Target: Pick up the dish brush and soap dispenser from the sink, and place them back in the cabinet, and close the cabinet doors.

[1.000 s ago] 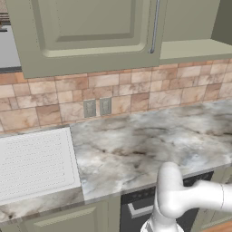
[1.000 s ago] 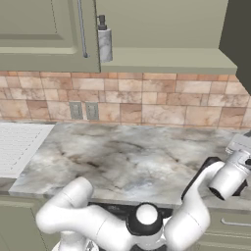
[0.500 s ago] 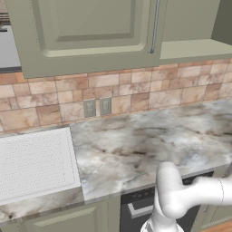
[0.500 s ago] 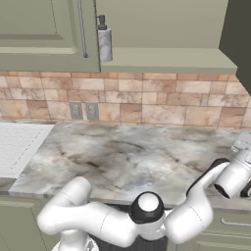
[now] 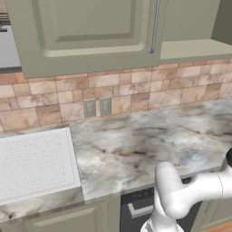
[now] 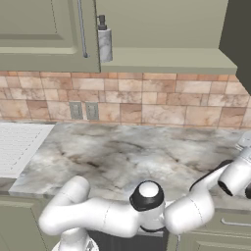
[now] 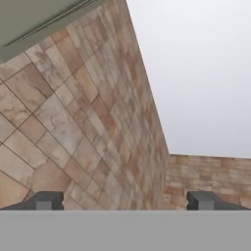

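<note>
Because the soap dispenser [image 6: 105, 44] already stands on the cabinet [image 6: 162, 61] shelf just right of the door [image 6: 44, 34], I judge my gripper [image 7: 125, 200], empty with jaws wide apart, faces the tiled wall [image 7: 73, 132] only in passing.

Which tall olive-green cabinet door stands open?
The right olive-green door, swung outward; the left door lies shut beside the exposed grey soap dispenser.
</note>
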You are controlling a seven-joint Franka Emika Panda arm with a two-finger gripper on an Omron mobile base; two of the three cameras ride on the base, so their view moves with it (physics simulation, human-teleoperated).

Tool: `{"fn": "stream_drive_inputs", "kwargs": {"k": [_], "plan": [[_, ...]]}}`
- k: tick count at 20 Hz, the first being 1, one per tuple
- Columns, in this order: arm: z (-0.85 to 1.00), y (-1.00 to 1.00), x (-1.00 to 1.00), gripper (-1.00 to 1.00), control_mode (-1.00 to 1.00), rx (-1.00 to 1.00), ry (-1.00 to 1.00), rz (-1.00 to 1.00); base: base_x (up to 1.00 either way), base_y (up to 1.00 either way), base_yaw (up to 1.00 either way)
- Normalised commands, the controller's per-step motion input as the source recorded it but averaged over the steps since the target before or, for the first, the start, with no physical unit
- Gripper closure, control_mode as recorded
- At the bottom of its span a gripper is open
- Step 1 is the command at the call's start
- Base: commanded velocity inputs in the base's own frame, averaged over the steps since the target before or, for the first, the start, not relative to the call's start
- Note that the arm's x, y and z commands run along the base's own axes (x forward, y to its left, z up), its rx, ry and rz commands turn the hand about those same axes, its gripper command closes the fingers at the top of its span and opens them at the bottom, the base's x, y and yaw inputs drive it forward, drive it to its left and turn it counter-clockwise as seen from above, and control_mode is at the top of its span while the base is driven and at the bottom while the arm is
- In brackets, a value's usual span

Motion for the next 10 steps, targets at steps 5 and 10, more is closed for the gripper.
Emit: {"fn": "stream_drive_inputs", "kwargs": {"k": [5, 10], "plan": [[-0.10, -0.08, 0.00, -1.00, -1.00, 0.00, -0.03, 0.00, 0.00, 0.00, 0.00], [-0.17, 0.00, -0.04, -1.00, -1.00, 0.00, -0.16, 0.00, 0.00, 0.00, 0.00]]}}
